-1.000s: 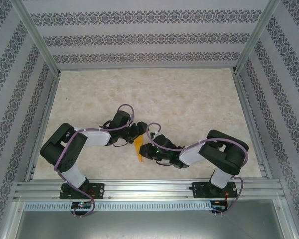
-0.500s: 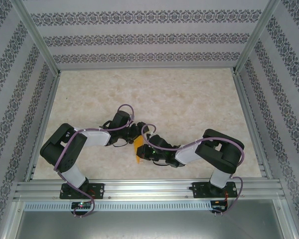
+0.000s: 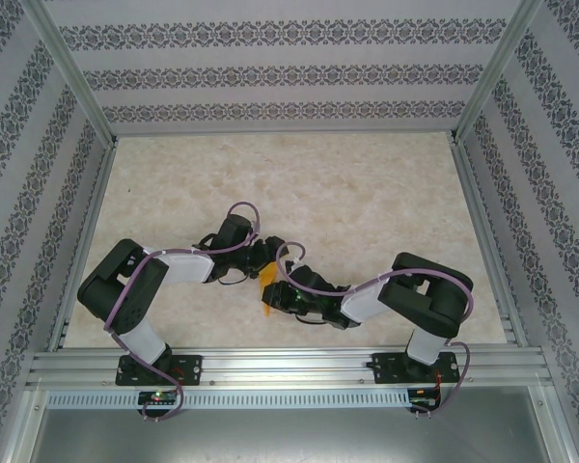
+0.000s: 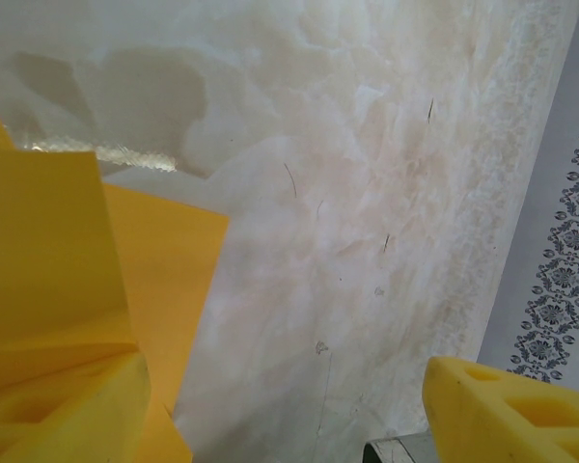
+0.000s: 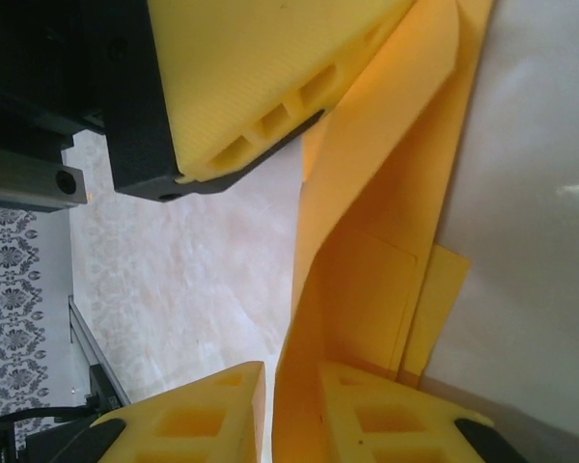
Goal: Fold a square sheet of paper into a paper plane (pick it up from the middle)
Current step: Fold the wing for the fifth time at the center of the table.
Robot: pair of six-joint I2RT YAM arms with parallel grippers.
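Left gripper: jaws wide apart, nothing clamped. The folded paper sheet rests against the inside of one finger. My other finger is well clear of it, over bare table.

Right gripper: jaws nearly together, with a strip of the sheet running up between my two pads. The gaps beside it are hairline, so I can't tell whether I'm pinching it or just bracketing it.

In my right wrist view, one left-gripper finger sits at the sheet's upper part. Touching or just beside, I can't tell.

The sheet shows creases and layered flaps.

On the table, the sheet sits close to the near edge, about midway across. Both my grippers meet at it.
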